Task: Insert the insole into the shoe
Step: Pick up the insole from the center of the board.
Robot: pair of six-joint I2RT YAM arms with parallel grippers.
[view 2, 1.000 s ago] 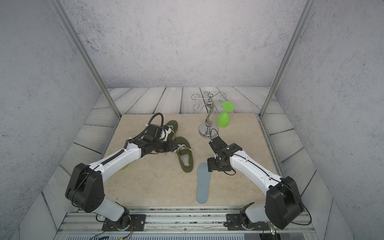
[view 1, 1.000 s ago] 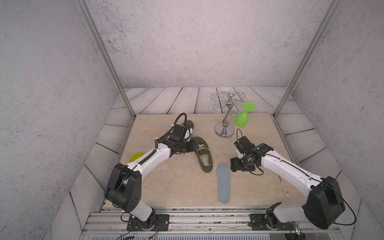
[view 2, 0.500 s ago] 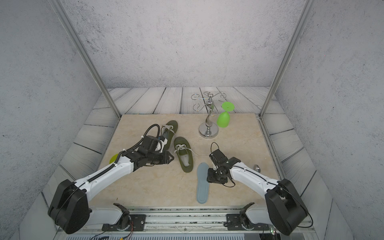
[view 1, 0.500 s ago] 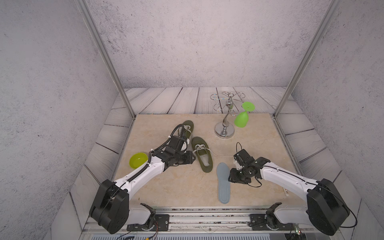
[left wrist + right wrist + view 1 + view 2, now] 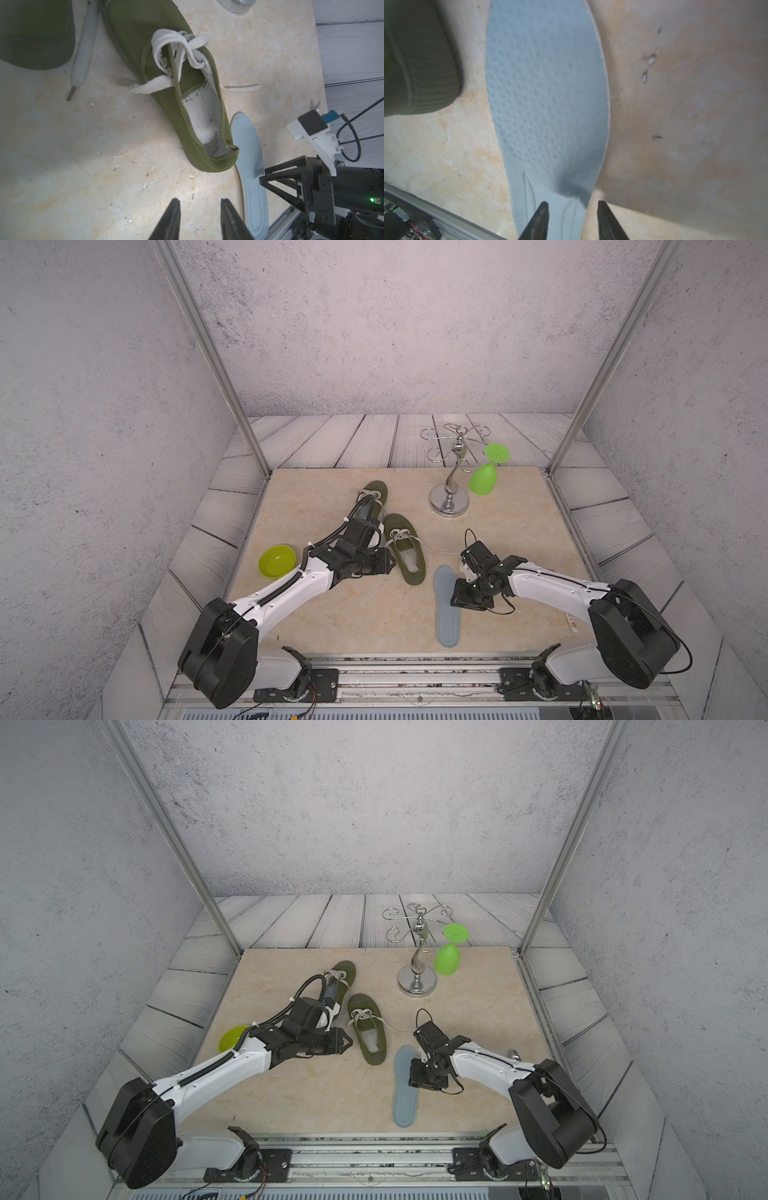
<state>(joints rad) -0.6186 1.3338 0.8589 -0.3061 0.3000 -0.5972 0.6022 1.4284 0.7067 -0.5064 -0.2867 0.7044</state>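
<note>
Pale blue foam, the insole lies flat on the bench where it lay a second ago, and the near shoe has not shifted either. The arms have. The left one has drawn back from the far shoe, so the left pincer now hangs beside the near shoe, and the lime bowl shows whole in a top view. The right pincer has come down over the insole's middle and narrowed.

The left arm covers much of the far shoe. In both top views the right pincer hides part of the insole's edge, and the right wrist view cuts off both its ends. There one finger sits over the foam and its mate past the rim, a gap between them; we cannot tell whether either touches. The left pincer's jaws stand apart over bare bench.

The insole's long axis runs from the near rail toward the back wall, dotted forefoot farthest, just beside the near shoe's heel. That shoe's toe points away and leftward, opening up.
</note>
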